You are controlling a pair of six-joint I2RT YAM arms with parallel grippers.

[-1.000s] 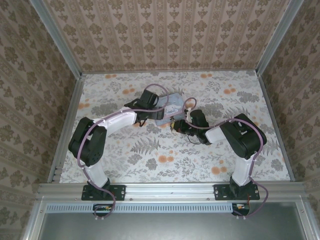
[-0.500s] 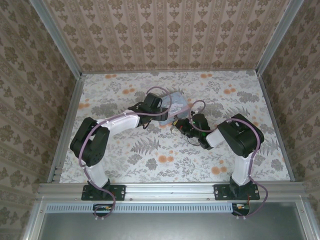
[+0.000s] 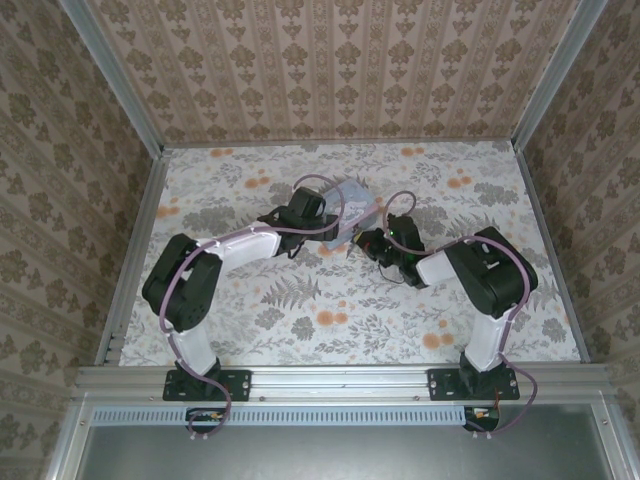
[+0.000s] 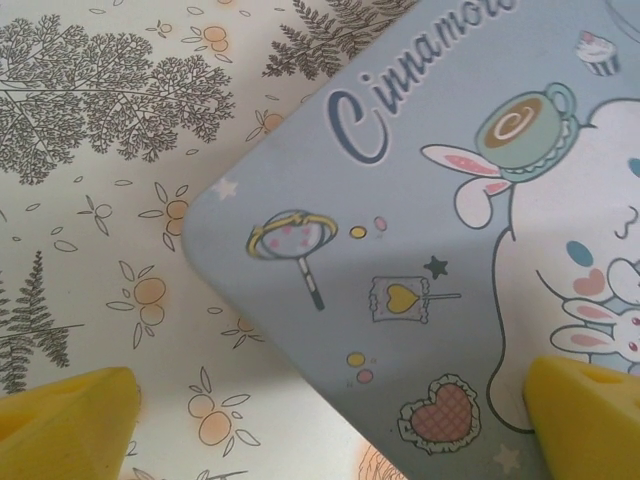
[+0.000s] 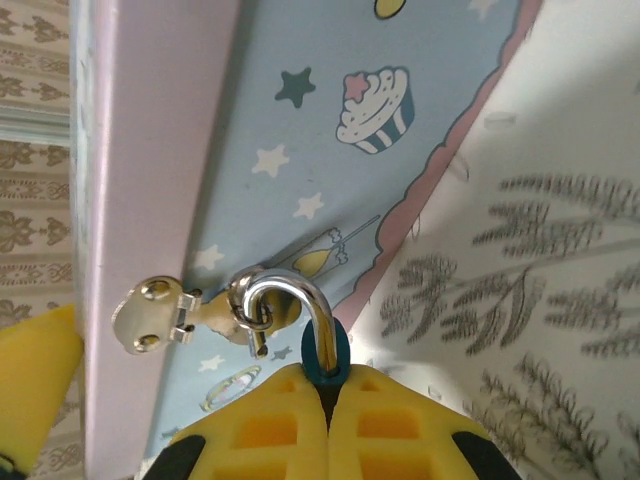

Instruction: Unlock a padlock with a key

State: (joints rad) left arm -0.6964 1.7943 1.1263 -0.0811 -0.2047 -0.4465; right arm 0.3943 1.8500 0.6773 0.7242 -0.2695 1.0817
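Padlock (image 5: pixel 327 357) sat at the side of the pale blue tin (image 5: pixel 300 130), its silver shackle (image 5: pixel 300 300) hooked through the ring of the tin's small metal clasp (image 5: pixel 155 315). In the right wrist view the right gripper (image 5: pixel 330 425) was clenched on the padlock, its yellow pads pressed together around the little dark teal body so that only its top edge and the shackle showed. In the top view the tin was on the floral table (image 4: pixel 100 230) near the middle, between the two arms. The left gripper (image 4: pixel 320 430) was spread wide and grasped nothing. One yellow finger (image 4: pixel 65 425) hung over the table and the other over the tin's cartoon-printed lid, straddling one rounded corner.
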